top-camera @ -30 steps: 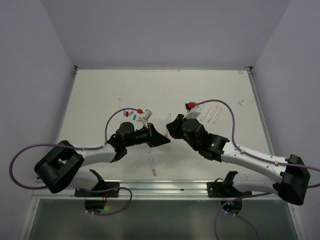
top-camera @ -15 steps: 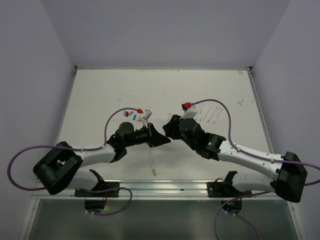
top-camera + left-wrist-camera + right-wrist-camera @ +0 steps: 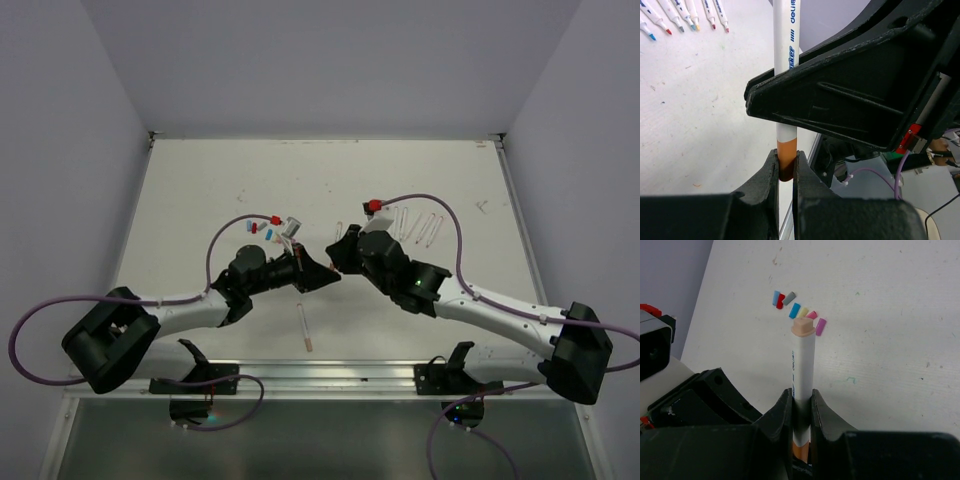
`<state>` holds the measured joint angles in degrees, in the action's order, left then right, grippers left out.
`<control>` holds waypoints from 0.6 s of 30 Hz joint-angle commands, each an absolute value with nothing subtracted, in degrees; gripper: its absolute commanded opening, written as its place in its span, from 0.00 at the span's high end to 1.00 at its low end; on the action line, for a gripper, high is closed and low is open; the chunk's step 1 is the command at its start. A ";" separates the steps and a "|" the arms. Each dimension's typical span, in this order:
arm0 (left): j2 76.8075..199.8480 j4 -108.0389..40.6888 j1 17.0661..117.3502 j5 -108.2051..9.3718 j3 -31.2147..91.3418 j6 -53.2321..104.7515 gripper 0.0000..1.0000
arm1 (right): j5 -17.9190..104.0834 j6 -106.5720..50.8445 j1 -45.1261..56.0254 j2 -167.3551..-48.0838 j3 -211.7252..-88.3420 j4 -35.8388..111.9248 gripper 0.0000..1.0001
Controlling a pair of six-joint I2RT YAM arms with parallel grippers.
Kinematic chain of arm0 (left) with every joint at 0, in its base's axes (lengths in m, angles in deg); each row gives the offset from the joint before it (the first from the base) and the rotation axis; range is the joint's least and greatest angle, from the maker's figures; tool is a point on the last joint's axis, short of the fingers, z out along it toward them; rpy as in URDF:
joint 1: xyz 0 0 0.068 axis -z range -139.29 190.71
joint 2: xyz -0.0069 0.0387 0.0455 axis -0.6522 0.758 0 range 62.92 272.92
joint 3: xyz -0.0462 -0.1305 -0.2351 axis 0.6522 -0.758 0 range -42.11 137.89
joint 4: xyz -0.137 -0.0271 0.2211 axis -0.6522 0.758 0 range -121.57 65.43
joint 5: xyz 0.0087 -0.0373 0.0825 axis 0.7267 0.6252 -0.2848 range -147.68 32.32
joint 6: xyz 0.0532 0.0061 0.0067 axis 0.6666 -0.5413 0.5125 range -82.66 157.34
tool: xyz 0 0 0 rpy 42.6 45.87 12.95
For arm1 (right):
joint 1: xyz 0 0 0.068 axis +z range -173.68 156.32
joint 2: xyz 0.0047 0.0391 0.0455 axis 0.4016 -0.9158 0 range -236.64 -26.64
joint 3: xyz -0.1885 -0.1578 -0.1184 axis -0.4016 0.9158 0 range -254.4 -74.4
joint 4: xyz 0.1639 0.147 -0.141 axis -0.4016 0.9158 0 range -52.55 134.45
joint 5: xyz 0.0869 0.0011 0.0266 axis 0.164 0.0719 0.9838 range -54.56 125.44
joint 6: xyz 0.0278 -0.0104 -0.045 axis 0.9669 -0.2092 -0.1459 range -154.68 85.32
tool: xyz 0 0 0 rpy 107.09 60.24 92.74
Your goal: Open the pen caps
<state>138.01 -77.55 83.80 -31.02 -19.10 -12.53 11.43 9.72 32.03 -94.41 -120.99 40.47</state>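
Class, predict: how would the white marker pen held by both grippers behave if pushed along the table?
Probably stiff: the pen runs straight between both jaws. Likely light: slim plastic. Its peach end looks squarish, so it may slide rather than roll.

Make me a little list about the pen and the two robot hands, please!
pen: white, held between both grippers
left gripper: shut on the orange cap
right gripper: shut on the pen's barrel
orange cap: on the pen, not yet off
loose caps: many colours, bunched on the table
other pens: uncapped, in a row
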 commanded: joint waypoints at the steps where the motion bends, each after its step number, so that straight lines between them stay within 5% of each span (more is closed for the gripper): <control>1: 136.40 -77.01 84.57 -29.99 -21.27 -10.12 1.00 | 3.19 7.95 26.78 -92.65 -121.33 38.33 1.00; 18: 131.04 -63.13 85.18 -37.38 -22.16 -3.27 1.00 | 6.16 6.19 6.21 -90.54 -125.81 41.66 1.00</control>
